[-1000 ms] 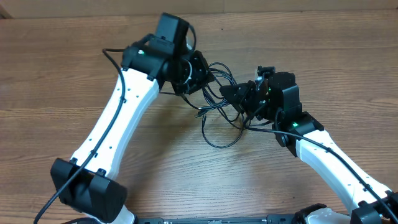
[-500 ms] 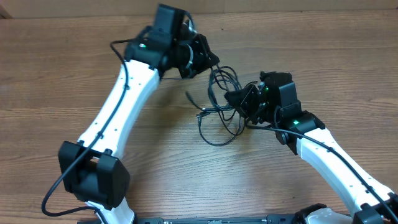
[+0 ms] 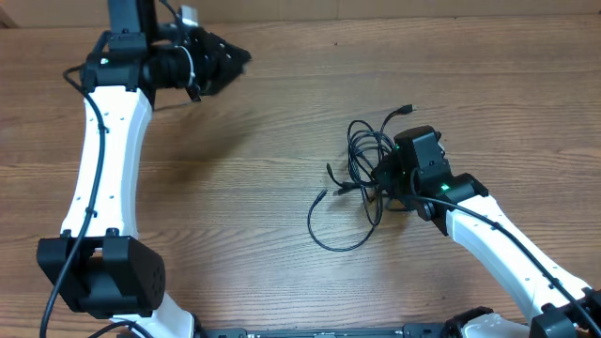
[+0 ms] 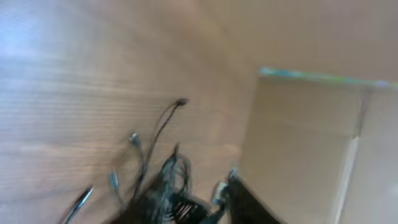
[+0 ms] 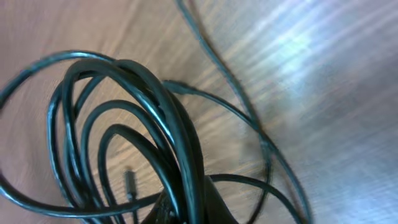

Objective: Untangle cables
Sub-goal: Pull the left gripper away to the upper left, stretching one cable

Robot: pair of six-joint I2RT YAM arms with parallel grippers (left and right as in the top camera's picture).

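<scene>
Held in the right gripper's fingers, the cables [image 3: 364, 160] are bunched in a tangle of thin black loops above the wooden table [image 3: 263, 141]. Most of the tangle is spread just to the left of the right gripper and slightly beyond it. One wide loop [image 3: 331, 239] is trailed out to the near left of the right gripper and lies flat on the wood, with a small plug [image 3: 320, 194] at its free end. A second plug end [image 3: 406, 110] is laid just beyond the right gripper.

From the right wrist, the coil [image 5: 155, 106] is seen close up. Its strands are drawn together into the gripper's dark body at the lower edge, so the right gripper is taken to be closed on them.

Well apart from the right gripper, far to its left and beyond it, the left gripper [image 3: 223, 62] is held over bare wood, with its fingers pointed toward the right gripper's side. Its jaws are slightly parted, though overhead they merge into one dark mass, and the left wrist view is blurred. In that view the cables [image 4: 163, 168] are made out as a dark bundle with plug ends.
</scene>
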